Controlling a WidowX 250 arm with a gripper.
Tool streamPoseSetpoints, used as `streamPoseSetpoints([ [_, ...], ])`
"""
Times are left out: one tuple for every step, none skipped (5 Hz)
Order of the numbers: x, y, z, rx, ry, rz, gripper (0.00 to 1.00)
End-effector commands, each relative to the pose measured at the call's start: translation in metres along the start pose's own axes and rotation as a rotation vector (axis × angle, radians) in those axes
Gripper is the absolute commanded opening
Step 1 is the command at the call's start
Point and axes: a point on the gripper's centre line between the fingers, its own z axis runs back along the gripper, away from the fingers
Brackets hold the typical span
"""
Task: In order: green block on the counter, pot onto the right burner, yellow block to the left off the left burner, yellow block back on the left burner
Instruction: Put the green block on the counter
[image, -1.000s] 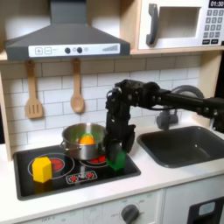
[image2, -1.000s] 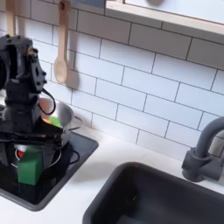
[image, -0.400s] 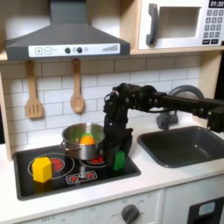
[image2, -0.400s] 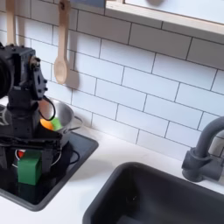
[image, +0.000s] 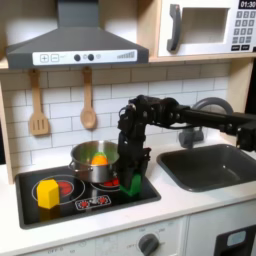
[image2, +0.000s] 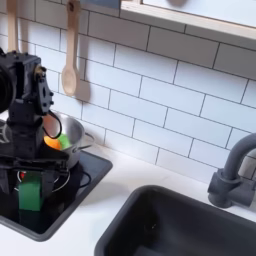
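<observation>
**A:** Cream counter (image: 190, 205), black cooktop (image: 100, 203), pot (image: 95, 160) at its back.
**B:** Your gripper (image2: 30, 178)?
**A:** Lowered slightly. Can't tell its opening or hold. Green block (image: 132, 184) unmoved on the cooktop corner, so step one is pending.

My gripper (image: 131, 172) now sits slightly lower than a second ago, over the green block (image: 133, 184) on the cooktop (image: 80, 200).

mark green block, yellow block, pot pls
green block (image: 133, 184): first exterior view, front face.
yellow block (image: 47, 193): first exterior view, front face.
pot (image: 84, 166): first exterior view, outer wall on that view's left.
</observation>
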Motion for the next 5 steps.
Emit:
streamPoseSetpoints([
  [-0.001, -0.001, -0.001, 0.004, 0.006, -0.009, 0.0],
  [0.0, -0.003, 0.002, -0.008, 0.001, -0.007, 0.0],
  [-0.001, -0.012, 0.008, -0.053, 0.004, -0.019, 0.0],
  [-0.003, -0.019, 0.007, -0.076, 0.021, -0.03, 0.0],
  [-0.002, -0.025, 0.01, -0.099, 0.013, -0.039, 0.0],
])
